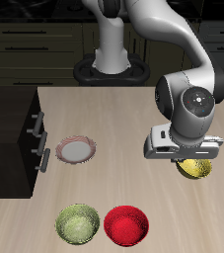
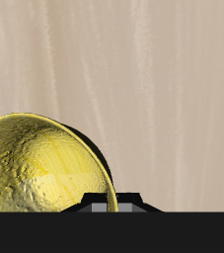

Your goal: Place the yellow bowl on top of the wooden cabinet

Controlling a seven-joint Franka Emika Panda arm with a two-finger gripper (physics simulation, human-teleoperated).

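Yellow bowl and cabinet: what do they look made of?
Yellow bowl: probably glazed ceramic, from its glossy sheen and mottled golden inside, though a render leaves this open. Cabinet: a dark, near-black matte body, possibly stained wood or laminate, with faint grain visible; its small handles look like silvery metal.

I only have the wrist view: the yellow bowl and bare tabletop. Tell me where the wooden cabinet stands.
Observer: The wooden cabinet stands at the table's side edge, across the table from the yellow bowl.
Operator: Name whatever lies between them.
Observer: A pink-rimmed plate lies on the table close beside the cabinet, on the side that faces the bowl.
Operator: Report any other bowls.
Observer: An olive-green bowl and a red bowl sit side by side near the table's front edge, nearer the front than the plate.
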